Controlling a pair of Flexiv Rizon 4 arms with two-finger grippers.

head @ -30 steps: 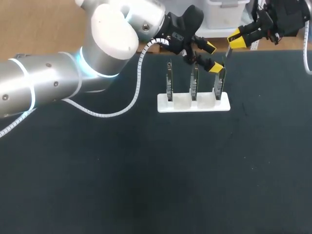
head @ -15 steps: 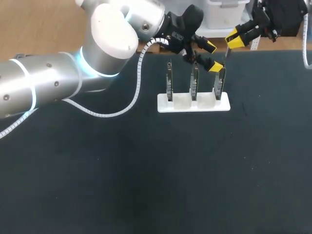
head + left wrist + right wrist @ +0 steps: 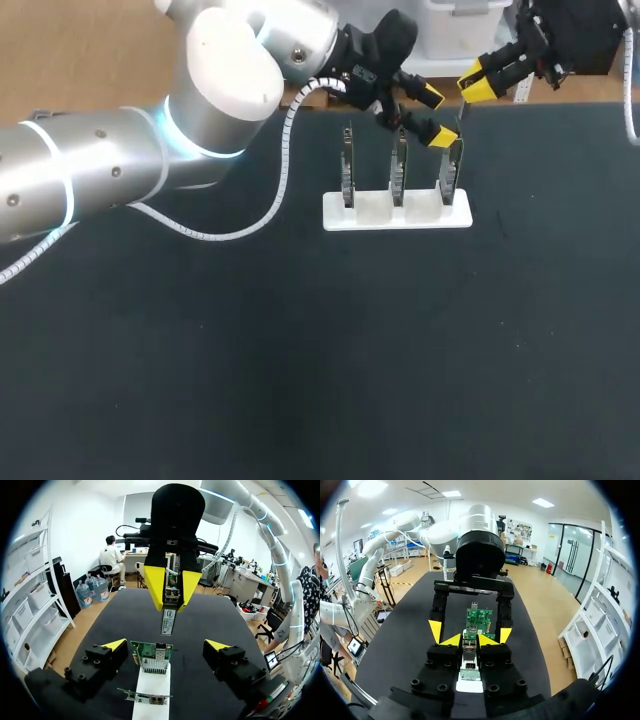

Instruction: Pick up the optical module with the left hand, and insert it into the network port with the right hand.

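We are holding our right gripper (image 3: 477,84) over the far edge of the worktop (image 3: 300,350), right of its middle. Its fingers are pinching the optical module (image 3: 168,621), which is hanging close to the network card (image 3: 152,656) without touching it. Our left gripper (image 3: 436,117) is hovering with its fingers spread wide, gripping nothing, and that card is showing between them. The card is standing upright at the right end of a white holder (image 3: 397,213), beside two more cards (image 3: 347,165), near the worktop's far edge.

Slim metal optical module (image 3: 168,617), held upright in the air, near network port (image 3: 160,646) on upright green card (image 3: 145,652)
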